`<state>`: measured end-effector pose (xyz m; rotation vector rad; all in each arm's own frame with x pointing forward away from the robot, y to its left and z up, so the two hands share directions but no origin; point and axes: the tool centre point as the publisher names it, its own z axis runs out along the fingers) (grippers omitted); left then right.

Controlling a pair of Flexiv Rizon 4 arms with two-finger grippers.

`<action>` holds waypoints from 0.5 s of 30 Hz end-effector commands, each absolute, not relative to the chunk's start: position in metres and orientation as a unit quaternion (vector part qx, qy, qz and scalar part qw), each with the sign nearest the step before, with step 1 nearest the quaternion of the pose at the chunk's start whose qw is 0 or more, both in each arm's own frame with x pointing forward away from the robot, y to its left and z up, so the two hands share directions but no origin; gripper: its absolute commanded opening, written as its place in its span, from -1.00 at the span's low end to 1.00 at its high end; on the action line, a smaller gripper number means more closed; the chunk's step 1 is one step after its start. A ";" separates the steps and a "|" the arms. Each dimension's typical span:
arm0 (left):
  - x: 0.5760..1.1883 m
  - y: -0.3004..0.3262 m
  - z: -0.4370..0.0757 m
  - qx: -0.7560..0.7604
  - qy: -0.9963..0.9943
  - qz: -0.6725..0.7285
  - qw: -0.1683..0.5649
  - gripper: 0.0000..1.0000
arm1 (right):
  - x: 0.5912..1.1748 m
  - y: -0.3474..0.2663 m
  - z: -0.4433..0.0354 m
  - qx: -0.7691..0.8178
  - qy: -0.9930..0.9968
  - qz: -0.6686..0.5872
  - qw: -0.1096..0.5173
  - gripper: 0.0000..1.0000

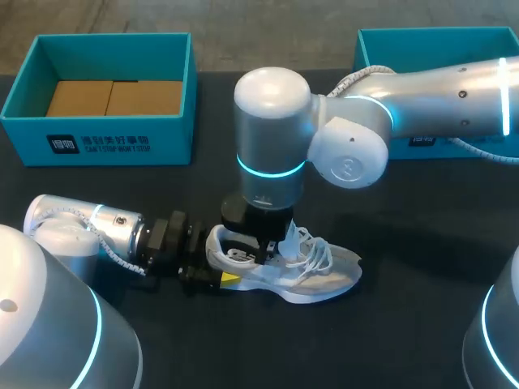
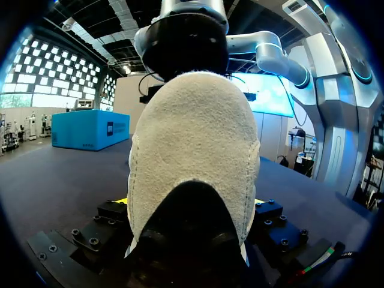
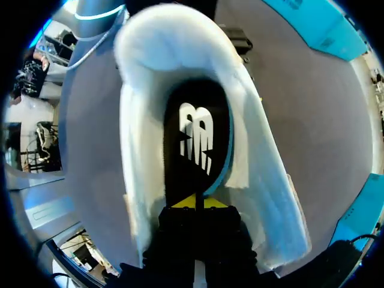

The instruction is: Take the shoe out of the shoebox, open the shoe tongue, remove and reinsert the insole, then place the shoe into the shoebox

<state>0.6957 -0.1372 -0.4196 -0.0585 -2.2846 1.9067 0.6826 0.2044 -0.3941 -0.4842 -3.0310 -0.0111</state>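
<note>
The right gripper [image 3: 195, 203] points down into the collar of the white-and-grey mesh sneaker [image 1: 312, 271]. Its yellow tips are pressed together on the edge of the black foam insole with a white logo [image 3: 198, 138]. The insole's teal rim shows along one side, so it appears tilted rather than flat on the footbed. Whether this is extraction or reinsertion cannot be determined. Pinching the thin edge gives a handle without crowding the opening.

The left gripper [image 2: 189, 201] is clamped on the sneaker's pale suede heel, one yellow tip showing at each side. Judged function: it anchors the sneaker on its sole against the pull or push on the insole.

The sneaker stands on the black table [image 1: 405, 324], outside both boxes. Behind the sneaker toward the left arm's side, well apart, stands an open teal cardboard shoebox [image 1: 97, 144] with a brown cardboard liner [image 1: 113, 97]. Behind the sneaker toward the right arm's side is a second teal box [image 1: 422, 44], partly out of view.

Dark table surface extends beyond the sneaker's toe, giving room forward and upward. The collar walls stand close around the right gripper, so lateral travel there looks tight.
</note>
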 end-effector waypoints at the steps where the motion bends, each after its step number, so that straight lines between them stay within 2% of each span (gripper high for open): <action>1: 0.700 -0.140 -0.424 -0.018 -0.766 0.637 0.082 -1.00 | 0.665 0.205 -0.376 -0.160 -0.987 -0.022 0.009 -1.00; 15: 0.700 -0.140 -0.424 -0.018 -0.766 0.637 0.082 -1.00 | 0.671 0.201 -0.365 -0.151 -0.980 -0.127 -0.037 -1.00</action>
